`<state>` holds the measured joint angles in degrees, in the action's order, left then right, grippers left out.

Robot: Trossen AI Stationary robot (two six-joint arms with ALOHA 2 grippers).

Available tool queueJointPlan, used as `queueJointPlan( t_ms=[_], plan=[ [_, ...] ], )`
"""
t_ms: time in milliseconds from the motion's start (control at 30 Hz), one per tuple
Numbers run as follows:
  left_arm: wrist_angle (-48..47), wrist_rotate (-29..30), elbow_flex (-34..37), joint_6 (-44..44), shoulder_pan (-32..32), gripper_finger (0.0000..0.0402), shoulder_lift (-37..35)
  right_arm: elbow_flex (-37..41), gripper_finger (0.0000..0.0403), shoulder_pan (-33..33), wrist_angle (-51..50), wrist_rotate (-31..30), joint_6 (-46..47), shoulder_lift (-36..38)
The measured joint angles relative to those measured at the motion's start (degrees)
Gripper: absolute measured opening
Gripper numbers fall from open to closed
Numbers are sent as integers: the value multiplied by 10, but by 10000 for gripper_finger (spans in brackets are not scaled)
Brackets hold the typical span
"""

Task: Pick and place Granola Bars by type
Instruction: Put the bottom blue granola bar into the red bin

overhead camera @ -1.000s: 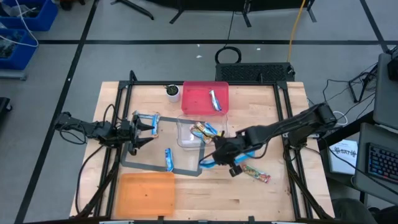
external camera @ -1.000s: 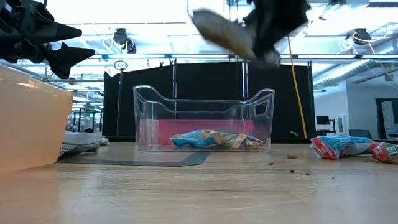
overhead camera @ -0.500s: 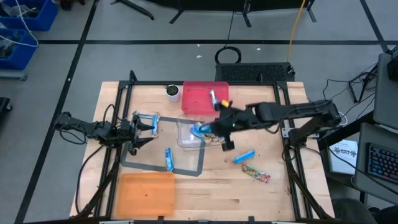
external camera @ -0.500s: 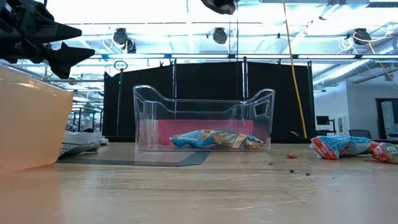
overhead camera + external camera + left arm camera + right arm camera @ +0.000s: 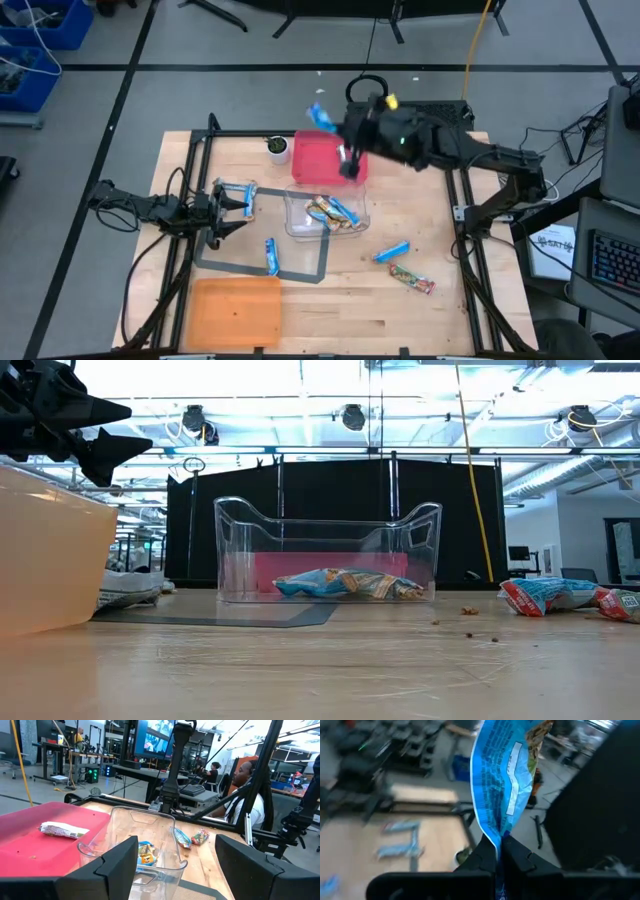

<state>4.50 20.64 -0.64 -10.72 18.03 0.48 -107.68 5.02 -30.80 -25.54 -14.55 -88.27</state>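
My right gripper (image 5: 334,126) is raised high over the red tray (image 5: 318,160) at the far middle, shut on a blue granola bar (image 5: 319,113). It is out of the low view. Another bar (image 5: 62,829) lies in the red tray. The clear bin (image 5: 325,213) in the middle holds several bars (image 5: 345,583). A blue bar (image 5: 392,251) and a tan bar (image 5: 412,279) lie on the table to its right, and one blue bar (image 5: 271,256) lies on the grey mat. My left gripper (image 5: 235,203) waits open at the table's left, beside blue bars (image 5: 240,190). My right gripper pinches the blue bar's wrapper by one crimped end (image 5: 496,837) between its two fingertips (image 5: 485,854). The fingers come roughly level from the table's right. The bar sticks out beyond the fingertips, lifted clear, high above the tray.
A white cup (image 5: 278,149) stands left of the red tray. An orange bin (image 5: 237,313) sits at the near left. A black frame (image 5: 455,190) runs along the table's sides. People sit beyond the table in the left wrist view.
My right gripper, shut on the blue bar, has risen from the table near the clear bin's right side and swung toward the far edge, over the red tray. It has tipped from pointing down to about level. The bar is lifted high, clear of everything.
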Motion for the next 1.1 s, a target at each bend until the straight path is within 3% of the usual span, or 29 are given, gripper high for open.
queueJointPlan(
  t_ms=[267,533,1100],
  plan=[
    [0,0,0,0,0,269,0,0,0,95,-24,0,106,-31],
    [0,0,0,0,0,269,0,1,0,148,-18,18,160,-96],
    [0,0,0,0,0,269,0,0,0,188,-57,49,365,-220]
  ],
)
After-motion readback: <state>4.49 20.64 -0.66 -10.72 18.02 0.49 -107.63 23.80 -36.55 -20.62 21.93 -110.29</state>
